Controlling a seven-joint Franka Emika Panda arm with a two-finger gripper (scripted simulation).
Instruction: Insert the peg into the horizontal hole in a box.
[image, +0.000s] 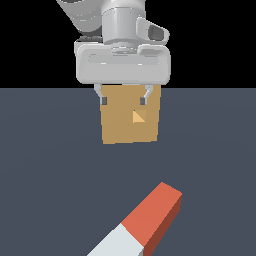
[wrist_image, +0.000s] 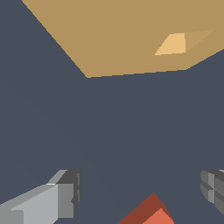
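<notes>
While one gripper (image: 123, 100) hangs with its two fingers (image: 103, 100) spread apart and nothing between them, the count of things on the dark grey tabletop (image: 45, 165) is short: one box (image: 120, 127), one hole (image: 138, 117) and one peg (image: 145, 222).

Taking the box as the landmark, the gripper sits in front of its upper edge in the exterior view, both fingertips overlapping the top of the tan face. The hole opens in that face, a little toward the exterior view's right of the middle. The peg lies flat on the tabletop, well apart from the box and nearer the camera, touching neither box nor gripper.

Its long axis runs diagonally: the red-orange half points up and toward the box, slightly off to the exterior view's right of it, while the pale grey half trails away toward the lower edge, where it is cut off.

From the wrist view, the red end (wrist_image: 151, 214) shows between the two fingers, with the box (wrist_image: 122, 35) and hole (wrist_image: 175, 43) beyond.
</notes>
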